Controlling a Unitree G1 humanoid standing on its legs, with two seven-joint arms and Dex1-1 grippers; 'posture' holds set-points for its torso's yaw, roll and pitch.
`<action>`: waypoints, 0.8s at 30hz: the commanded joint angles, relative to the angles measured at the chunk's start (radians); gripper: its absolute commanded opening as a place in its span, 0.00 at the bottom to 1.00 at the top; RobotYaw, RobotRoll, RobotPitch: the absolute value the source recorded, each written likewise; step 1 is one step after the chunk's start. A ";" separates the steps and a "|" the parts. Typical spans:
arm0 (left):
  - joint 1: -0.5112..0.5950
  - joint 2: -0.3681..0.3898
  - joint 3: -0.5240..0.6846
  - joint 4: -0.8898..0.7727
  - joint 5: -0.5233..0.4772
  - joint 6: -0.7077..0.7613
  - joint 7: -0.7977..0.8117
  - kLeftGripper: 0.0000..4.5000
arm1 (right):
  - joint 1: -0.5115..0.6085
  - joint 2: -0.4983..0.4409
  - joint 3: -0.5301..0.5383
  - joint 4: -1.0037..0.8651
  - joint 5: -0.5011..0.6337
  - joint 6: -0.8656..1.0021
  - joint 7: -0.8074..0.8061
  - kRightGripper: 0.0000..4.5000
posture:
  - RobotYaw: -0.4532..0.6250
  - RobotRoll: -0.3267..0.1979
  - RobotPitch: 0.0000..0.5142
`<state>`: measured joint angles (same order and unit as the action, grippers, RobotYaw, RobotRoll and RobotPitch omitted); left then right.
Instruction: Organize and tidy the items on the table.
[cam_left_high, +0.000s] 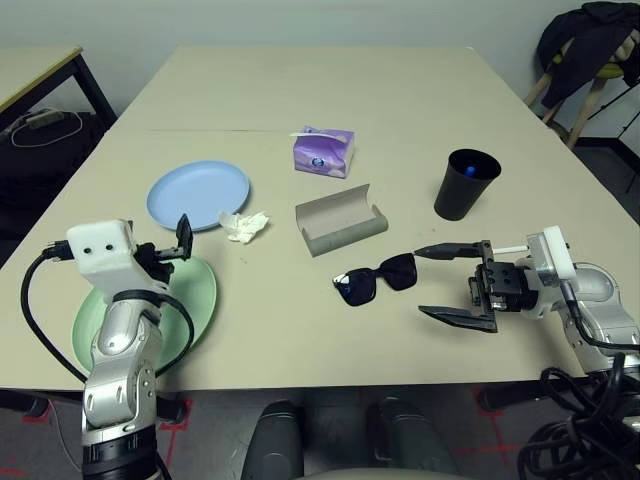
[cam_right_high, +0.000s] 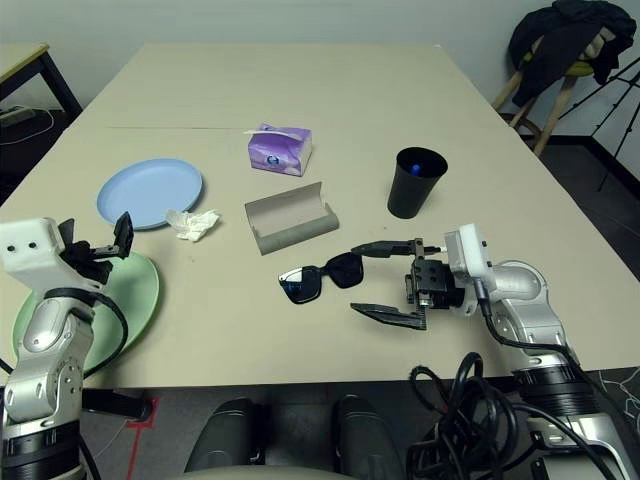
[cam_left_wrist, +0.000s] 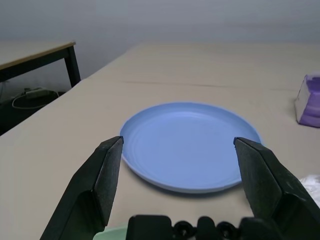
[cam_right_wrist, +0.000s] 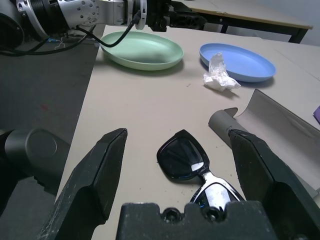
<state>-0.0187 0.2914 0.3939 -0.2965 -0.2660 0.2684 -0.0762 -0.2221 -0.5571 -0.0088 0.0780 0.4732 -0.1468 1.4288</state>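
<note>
I had the right gripper (cam_left_high: 452, 283) turned sideways, jaws spread wide and empty, so it faced the black plastic sunglasses (cam_left_high: 376, 278) lying just beside the open grey oblong glasses case (cam_left_high: 340, 222) on the beige table (cam_left_high: 330, 100). The left gripper (cam_left_wrist: 185, 172), equally wide and holding nothing, hung over the mint green round plate (cam_left_high: 200, 295), aimed at the light blue round plate (cam_left_high: 198, 194), probably for stacking.
</note>
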 joint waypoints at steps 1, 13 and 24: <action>0.002 -0.023 0.062 -0.030 -0.092 0.043 0.009 1.00 | 0.008 0.007 0.006 -0.006 0.010 -0.011 -0.002 0.99 | 0.53 0.62 0.09; 0.039 0.103 0.120 -0.086 -0.272 0.276 -0.087 1.00 | 0.009 0.020 0.006 0.012 0.009 -0.016 0.004 0.99 | 0.54 0.62 0.09; 0.073 0.324 0.236 0.052 -0.304 0.420 -0.186 1.00 | -0.006 0.015 0.005 0.029 0.003 -0.019 0.007 0.99 | 0.55 0.62 0.10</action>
<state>0.0348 0.6015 0.6172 -0.2724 -0.5691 0.6532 -0.2446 -0.2241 -0.5363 -0.0088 0.0969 0.4785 -0.1586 1.4317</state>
